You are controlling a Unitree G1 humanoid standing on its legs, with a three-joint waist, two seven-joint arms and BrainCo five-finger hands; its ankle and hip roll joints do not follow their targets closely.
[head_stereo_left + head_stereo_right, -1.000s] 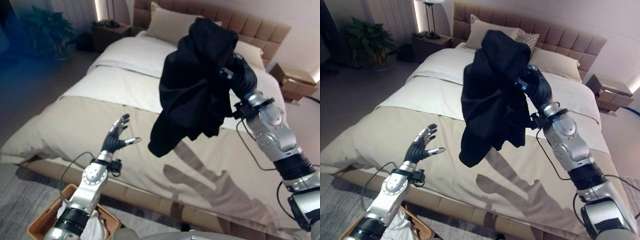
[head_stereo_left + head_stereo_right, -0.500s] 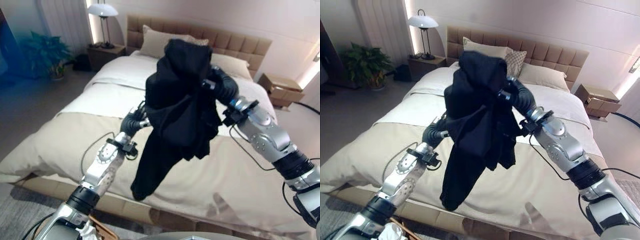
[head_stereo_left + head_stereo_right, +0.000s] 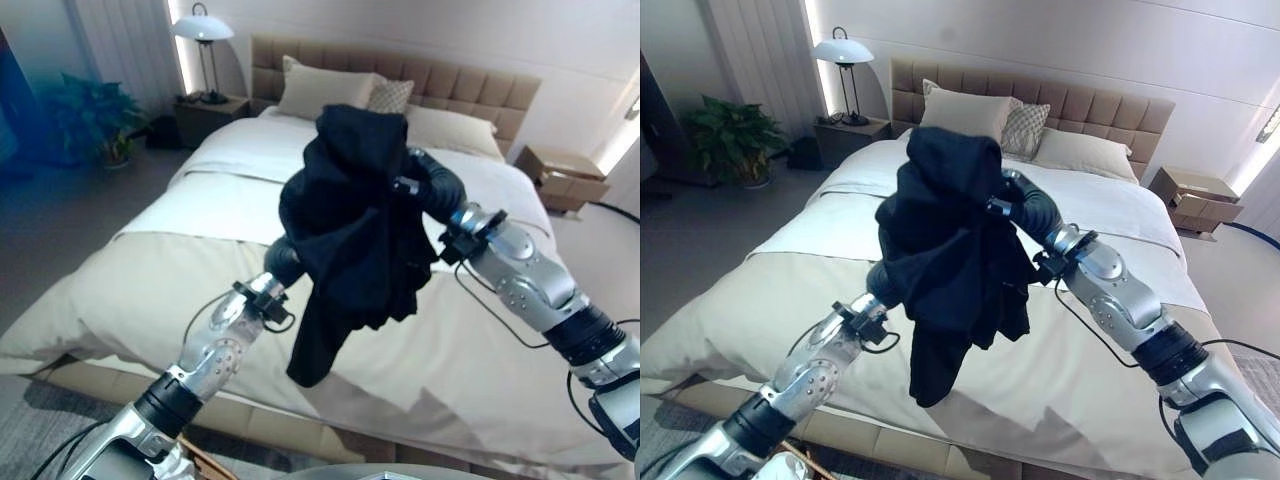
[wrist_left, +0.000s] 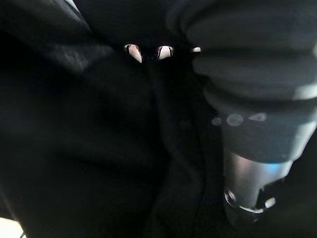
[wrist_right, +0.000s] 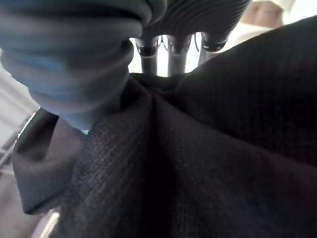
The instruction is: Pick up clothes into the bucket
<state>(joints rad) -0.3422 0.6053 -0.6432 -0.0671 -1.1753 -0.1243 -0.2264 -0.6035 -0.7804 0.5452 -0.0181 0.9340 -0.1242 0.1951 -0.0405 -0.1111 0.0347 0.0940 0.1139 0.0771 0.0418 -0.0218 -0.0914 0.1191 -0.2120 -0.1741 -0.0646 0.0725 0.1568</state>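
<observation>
Garment: a dark garment point(image 3: 355, 225) hangs in the air above the bed point(image 3: 200, 200), bunched at the top and trailing one long end down.
Change: a second ago the left robot hand was spread open and well clear of the cloth; it has since risen and gone in behind the hanging folds. The trailing end now hangs longer and further below the bundle.
Meaning: likely a two-handed gathering before the drop; the garment is lifted but not yet in the bucket.
Right robot hand point(image 3: 1025, 208): raised high, arm bent at the elbow, fingers point(image 5: 171, 49) closed into the top of the garment and bearing its weight.
Left robot hand point(image 3: 283, 262): forearm angled up from lower left, wrist at the cloth's edge; fingers buried in fabric, so whether they grip cannot be told.
</observation>
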